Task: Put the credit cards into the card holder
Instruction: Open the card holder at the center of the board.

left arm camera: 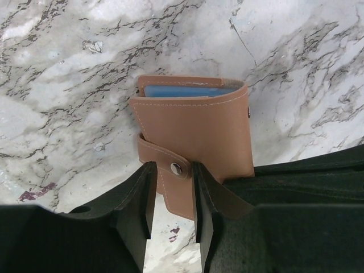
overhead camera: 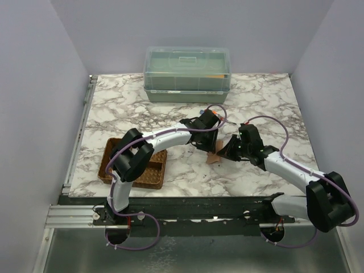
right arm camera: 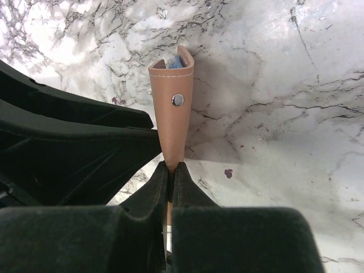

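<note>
1. Top view: The marble worktop [overhead camera: 142, 108] carried a lidded plastic box [overhead camera: 187, 74] at its far edge and a brown woven tray [overhead camera: 154, 172] near the left arm's base. Both arms reached to the middle, where the left tool [overhead camera: 209, 149] and the right tool [overhead camera: 225, 152] met over the card holder [overhead camera: 214, 159]. The holder sat between them, to the right of the tray and well apart from the box. From here I could not tell how far either tool was open.
2. Left wrist view: The card holder stood folded with its open edge away from the camera. A light blue credit card [left arm camera: 182, 91] showed in its top slot. The holder's strap [left arm camera: 176, 196], with a metal snap [left arm camera: 176, 168], ran down between the left tool's fingers. They were partly closed around the strap's snap end, not yet gripping it. The right tool's dark body lay just beside the holder on the right.
3. Right wrist view: The holder appeared edge-on above the marble, with the snap facing the camera and a sliver of blue card at the far end. The right tool's fingers were almost together, pinching the holder's near edge.
</note>
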